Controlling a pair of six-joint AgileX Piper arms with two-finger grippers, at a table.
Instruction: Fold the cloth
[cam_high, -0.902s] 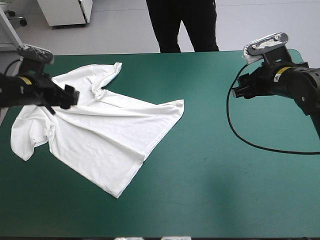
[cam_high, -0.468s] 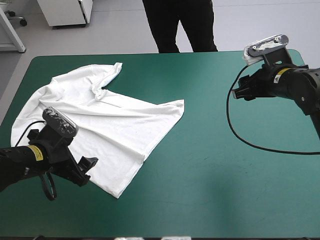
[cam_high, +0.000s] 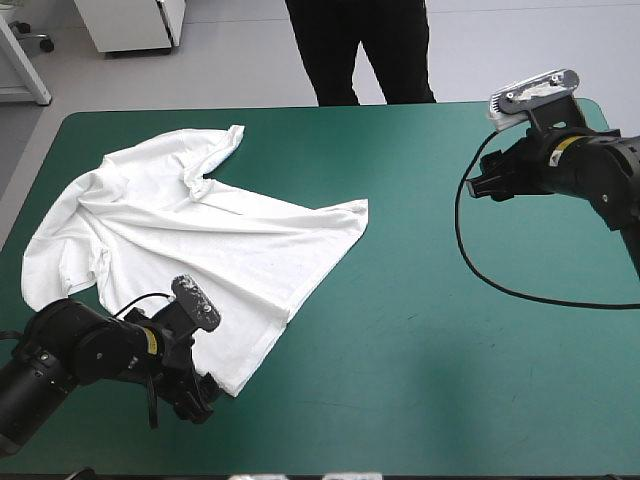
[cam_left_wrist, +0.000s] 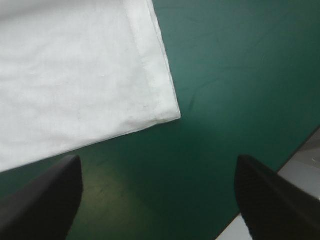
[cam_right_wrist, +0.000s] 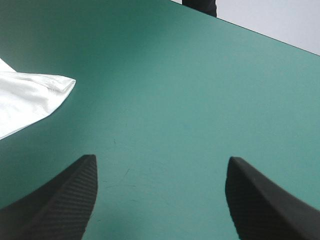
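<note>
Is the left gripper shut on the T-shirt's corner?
No: the left gripper stands open, and the corner of the T-shirt lies ahead of it on the teal-green cover, ungripped.

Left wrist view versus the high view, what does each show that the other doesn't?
Only the left wrist view: the left jaws standing open, holding nothing, with the T-shirt's stitched hem corner just ahead. Only the high view: the whole T-shirt spread out with its sleeves, and the right arm over the table's far right. Both: that corner lying flat on the teal-green cover.
</note>
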